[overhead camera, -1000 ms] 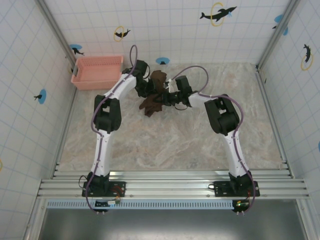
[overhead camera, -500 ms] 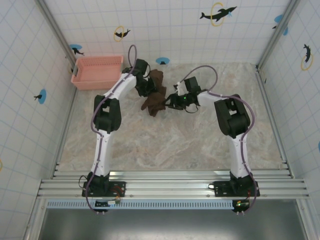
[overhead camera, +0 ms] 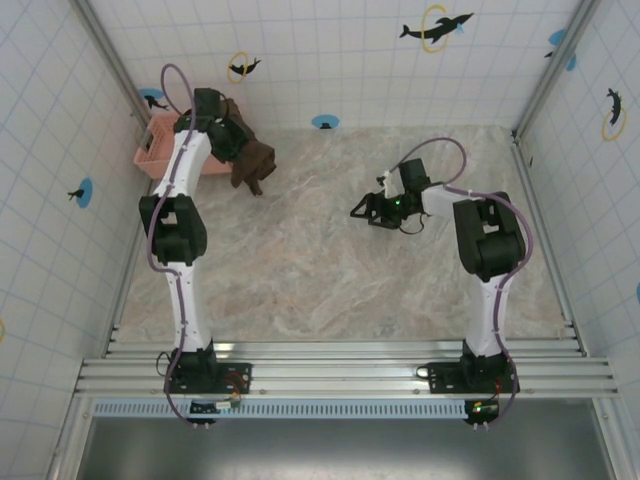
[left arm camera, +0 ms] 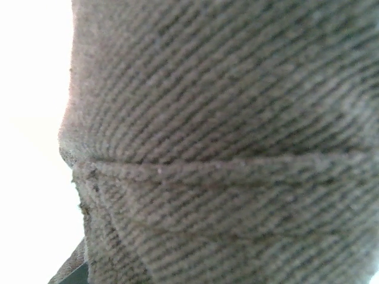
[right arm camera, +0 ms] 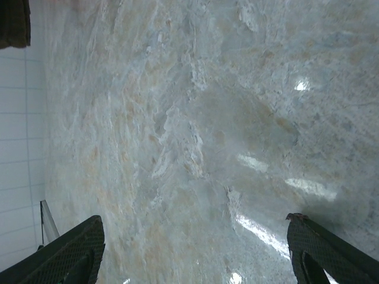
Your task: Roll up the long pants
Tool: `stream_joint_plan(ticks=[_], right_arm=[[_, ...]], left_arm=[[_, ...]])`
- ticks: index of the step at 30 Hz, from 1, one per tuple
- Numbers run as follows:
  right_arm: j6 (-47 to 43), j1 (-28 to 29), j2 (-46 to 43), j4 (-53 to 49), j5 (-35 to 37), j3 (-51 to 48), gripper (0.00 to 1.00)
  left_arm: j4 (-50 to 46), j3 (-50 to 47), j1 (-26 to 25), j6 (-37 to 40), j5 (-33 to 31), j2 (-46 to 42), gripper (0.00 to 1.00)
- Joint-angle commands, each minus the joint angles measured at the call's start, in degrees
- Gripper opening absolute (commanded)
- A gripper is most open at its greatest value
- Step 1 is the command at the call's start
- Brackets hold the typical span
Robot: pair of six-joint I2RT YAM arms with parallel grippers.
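**Pants bundle by the basket, right jaws wide**

At 10 o'clock on the beige marble-patterned table (overhead camera: pixel 300 270), the pink slatted plastic basket (overhead camera: pixel 152 154) sits against the tiled wall. At its 3 o'clock side, the left gripper (overhead camera: pixel 226 138) is clamped on the dark brown soft cloth long pants (overhead camera: pixel 252 163). They are bunched into a compact bundle that trails toward 4 o'clock from it, and the left wrist view shows ribbed brown weave pressed close. Well apart, near 1 o'clock of the table's centre, the right gripper (overhead camera: pixel 362 210) hovers low, its black textured fingers (right arm camera: pixel 74 251) spread wide over bare marble.
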Motion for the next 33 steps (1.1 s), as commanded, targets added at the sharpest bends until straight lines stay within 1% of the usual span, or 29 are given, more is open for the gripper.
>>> stream_joint_plan(ticks=[1, 5, 7, 8, 10, 14, 19, 22, 25, 27, 31, 33], right_arm=[[-0.98, 0.47, -0.12, -4.51, 2.24, -2.59, 0.83], [-1.53, 0.47, 0.17, -5.66, 2.37, -2.27, 0.83], [-1.73, 0.46, 0.53, -6.49, 2.65, -1.56, 0.82], [-1.77, 0.50, 0.94, -6.87, 2.66, -1.06, 0.82], [-1.79, 0.41, 1.48, -7.34, 2.52, -0.10, 0.82], [-2.47, 0.41, 2.52, -10.41, 2.77, 1.90, 0.82], [-3.82, 0.44, 3.86, -12.91, 3.08, 3.92, 0.81], [-4.08, 0.31, 4.47, -13.54, 3.23, 4.62, 0.81], [-4.19, 0.24, 5.00, -13.67, 2.93, 4.86, 0.81], [-4.40, 0.18, 5.14, -13.91, 2.79, 5.00, 0.81], [-4.95, 0.06, 5.45, -14.22, 2.91, 4.79, 0.81], [-4.98, 0.06, 5.67, -14.04, 2.64, 4.69, 0.81]], left_arm=[[11.11, 2.38, 0.80, -6.56, -0.60, -3.65, 0.00], [14.48, 2.66, 0.83, -12.09, 2.16, -2.81, 0.00], [9.93, 5.43, 0.87, -13.57, 4.18, -0.61, 0.00], [9.29, 5.47, 0.88, -13.59, 5.31, 0.23, 0.00], [9.74, 2.58, 0.82, -13.81, 5.59, 0.17, 0.00], [14.57, -6.22, 0.81, -16.34, 6.19, -1.67, 0.00], [13.21, -7.72, -0.03, -15.22, 8.29, -0.96, 0.00], [15.77, -9.67, -1.53, -15.54, 9.61, -1.05, 0.00], [19.50, -11.43, -2.74, -18.05, 10.17, -1.61, 0.00], [21.73, -11.41, -3.09, -19.70, 10.34, -1.84, 0.00], [19.59, -6.39, -3.41, -20.80, 11.40, -1.74, 0.00], [19.48, -5.44, -3.56, -20.96, 10.84, -2.77, 0.00]])
